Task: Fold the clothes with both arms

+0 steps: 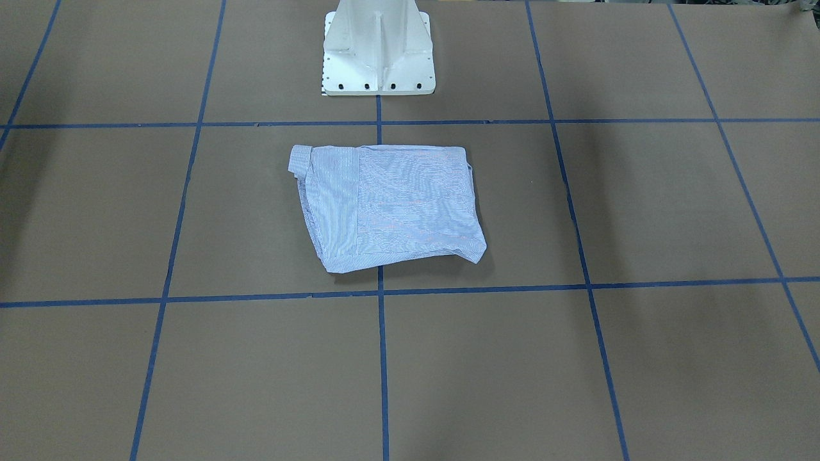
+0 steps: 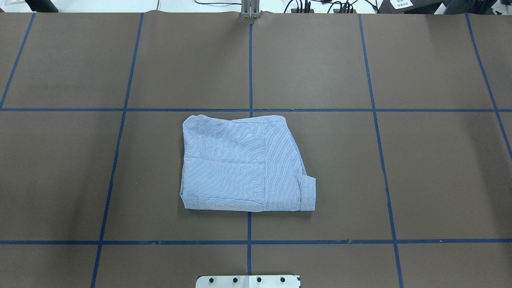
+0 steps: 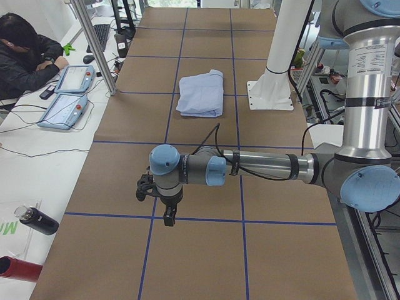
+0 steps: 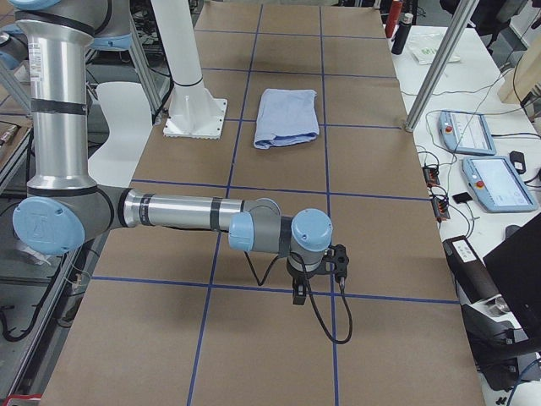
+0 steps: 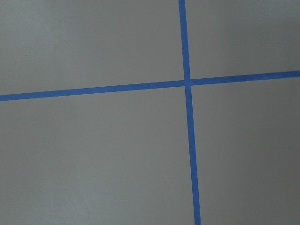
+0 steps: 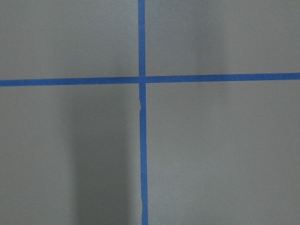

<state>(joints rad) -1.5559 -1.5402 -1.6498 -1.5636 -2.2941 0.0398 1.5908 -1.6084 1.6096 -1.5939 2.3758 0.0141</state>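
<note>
The long-sleeved shirt [image 2: 244,164] lies as a compact, flat, folded packet in the middle of the table [image 2: 420,180], straddling the central blue tape line [image 2: 250,72] in the grid row just in front of the white pedestal base [image 1: 378,57]. By the look of it, the folding is finished or nearly so. No sleeve trails loose, the body is doubled over on itself, and only a tidy-up seems left, if anything. The packet is not quite square: its edge away from the base runs slanted and a little rumpled, with one corner poking out on the robot's left. A turned-back cuff [image 2: 308,194] juts slightly at the near corner on the robot's right. A narrower striped panel runs along that same side beside the broader top layer; collar, pocket and buttons are not visible. Neither arm is near the garment. The left arm [image 3: 262,167] and the right arm [image 4: 182,211] reach out low over bare brown paper, well apart from the shirt, and both wrist cameras see only tape crossings. The left gripper [image 3: 169,219] and right gripper [image 4: 298,296] point down and hold nothing that I can see, but how wide their jaws stand cannot be told from these side views.
</note>
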